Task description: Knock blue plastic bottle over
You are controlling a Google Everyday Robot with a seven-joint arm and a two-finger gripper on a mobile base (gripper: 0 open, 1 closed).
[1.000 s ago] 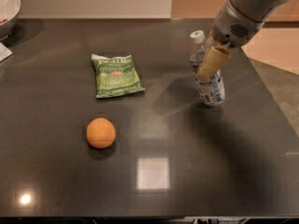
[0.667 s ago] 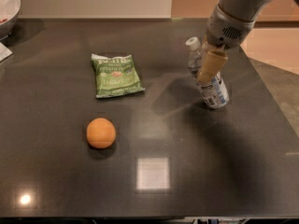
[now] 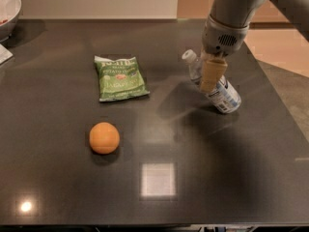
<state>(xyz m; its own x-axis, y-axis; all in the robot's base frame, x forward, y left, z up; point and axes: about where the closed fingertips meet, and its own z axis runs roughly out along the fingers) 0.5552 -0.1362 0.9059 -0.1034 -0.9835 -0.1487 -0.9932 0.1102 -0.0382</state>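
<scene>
The white bowl [image 3: 17,7], cut off at the table's [image 3: 217,178] far left corner, holds something red that cannot be made out. The blue plastic bottle [image 3: 225,96] is at the far right of the table, tipped steeply, its long axis running from the white cap at far left to the base at near right. It stood more upright 0.7 s ago. The gripper [image 3: 212,74] is against its middle, and its opening cannot be told.

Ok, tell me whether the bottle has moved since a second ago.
Yes. The bottle has tipped, cap toward the chip bag, with the gripper against its middle.
</scene>
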